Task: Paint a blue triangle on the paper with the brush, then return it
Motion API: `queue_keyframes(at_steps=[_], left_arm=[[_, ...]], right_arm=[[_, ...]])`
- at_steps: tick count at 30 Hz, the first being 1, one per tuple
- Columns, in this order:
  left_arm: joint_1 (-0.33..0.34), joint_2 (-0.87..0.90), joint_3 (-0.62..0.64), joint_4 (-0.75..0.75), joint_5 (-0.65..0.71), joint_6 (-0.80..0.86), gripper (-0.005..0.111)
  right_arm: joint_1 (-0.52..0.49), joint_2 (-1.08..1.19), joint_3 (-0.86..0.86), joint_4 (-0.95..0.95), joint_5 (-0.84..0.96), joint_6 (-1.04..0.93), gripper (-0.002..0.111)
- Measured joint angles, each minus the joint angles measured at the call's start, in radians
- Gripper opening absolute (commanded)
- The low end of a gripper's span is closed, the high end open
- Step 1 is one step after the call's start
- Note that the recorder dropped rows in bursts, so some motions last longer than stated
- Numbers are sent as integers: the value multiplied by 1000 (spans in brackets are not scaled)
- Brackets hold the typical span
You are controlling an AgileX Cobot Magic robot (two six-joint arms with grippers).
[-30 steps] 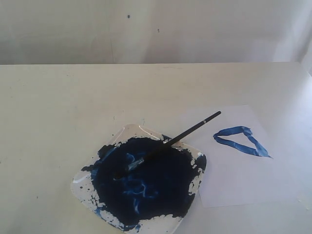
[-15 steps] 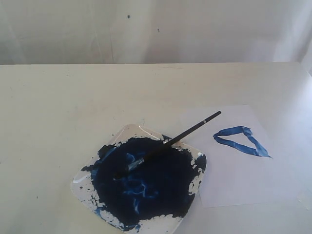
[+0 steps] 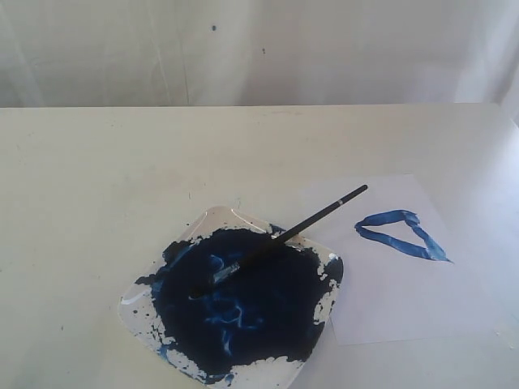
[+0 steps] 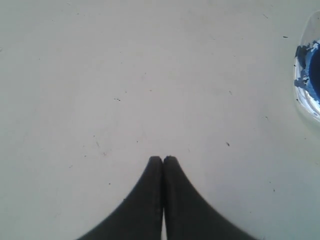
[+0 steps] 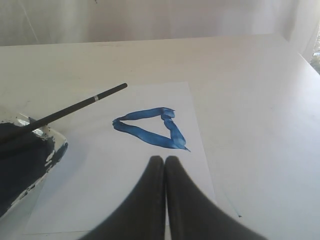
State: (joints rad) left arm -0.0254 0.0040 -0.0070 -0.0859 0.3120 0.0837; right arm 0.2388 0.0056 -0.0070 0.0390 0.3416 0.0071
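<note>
Brush (image 3: 285, 233) lies bristles-down in paint tray (image 3: 212, 213), lower centre (parked, job looks done). Blue triangle (image 3: 399, 245) on paper (image 3: 389, 304), right. Left gripper (image 4: 163, 160) and right gripper (image 5: 164, 159) both pressed together, empty.

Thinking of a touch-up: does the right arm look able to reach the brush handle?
Probably yes: the brush handle juts off the tray with nothing over it; the right end effector, shut, must open.

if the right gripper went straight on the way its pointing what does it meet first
Probably the paper, right at the near stroke of the blue triangle. The shut right gripper points at it with nothing in between, though it is well above the sheet.
</note>
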Motion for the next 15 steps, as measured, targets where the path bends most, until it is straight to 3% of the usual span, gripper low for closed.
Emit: queue_keyframes(at_steps=[11,15], left_arm=[[0,0,0,0,0,0,0],[40,0,0,4,0,0,0]], right_arm=[[0,0,0,0,0,0,0],[0,0,0,0,0,0,0]])
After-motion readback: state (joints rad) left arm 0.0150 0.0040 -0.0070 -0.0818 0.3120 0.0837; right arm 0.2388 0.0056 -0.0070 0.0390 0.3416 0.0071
